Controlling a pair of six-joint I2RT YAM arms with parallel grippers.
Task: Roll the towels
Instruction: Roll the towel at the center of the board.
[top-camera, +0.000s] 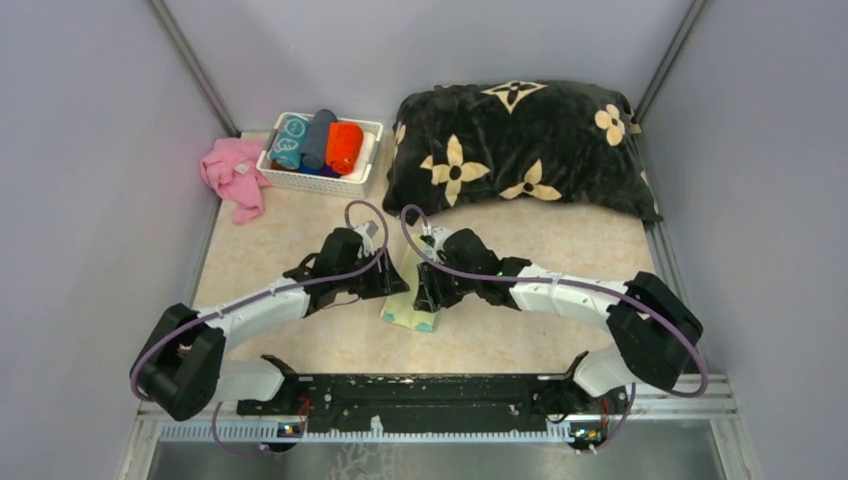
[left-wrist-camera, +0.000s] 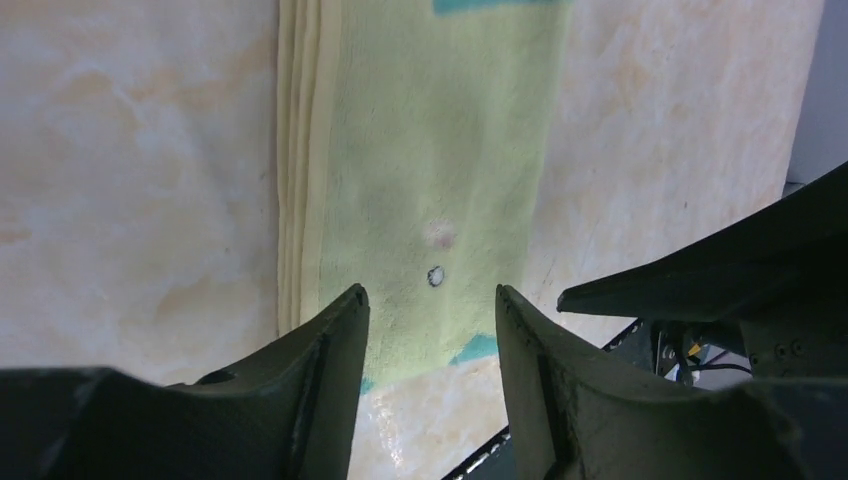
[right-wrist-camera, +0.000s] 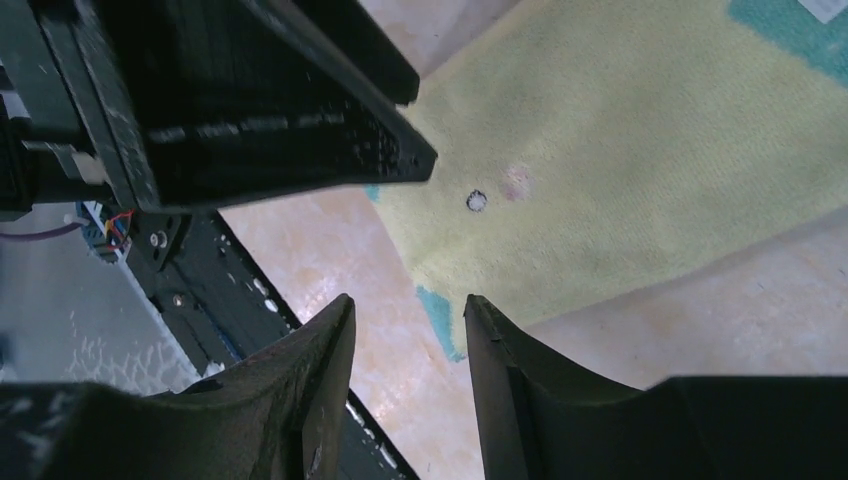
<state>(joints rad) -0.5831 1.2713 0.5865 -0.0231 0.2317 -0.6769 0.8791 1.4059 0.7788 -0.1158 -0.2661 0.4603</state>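
From above, I've got the yellow towel (top-camera: 409, 302) folded into a narrow strip on the table (top-camera: 300, 235), front and centre. The left gripper (top-camera: 393, 284) and right gripper (top-camera: 426, 293) are crowded over it from either side. At the back left, the basket (top-camera: 318, 182) holds the teal towel (top-camera: 290, 141) and orange-red towel (top-camera: 344, 147), both rolled, with a grey-blue roll (top-camera: 320, 137) between them. A pink cloth (top-camera: 235, 180) lies just beside the basket, and the black cushion (top-camera: 515, 150) sits at the back right.

On the left wrist camera, the fingers (left-wrist-camera: 330, 350) are spread narrower than the strip. They hold nothing and are poised over its near end.

On the right wrist camera, the fingers (right-wrist-camera: 495, 350) are parted a little less and are also empty. They sit by the towel's teal-edged corner, and I can't tell if they touch it.
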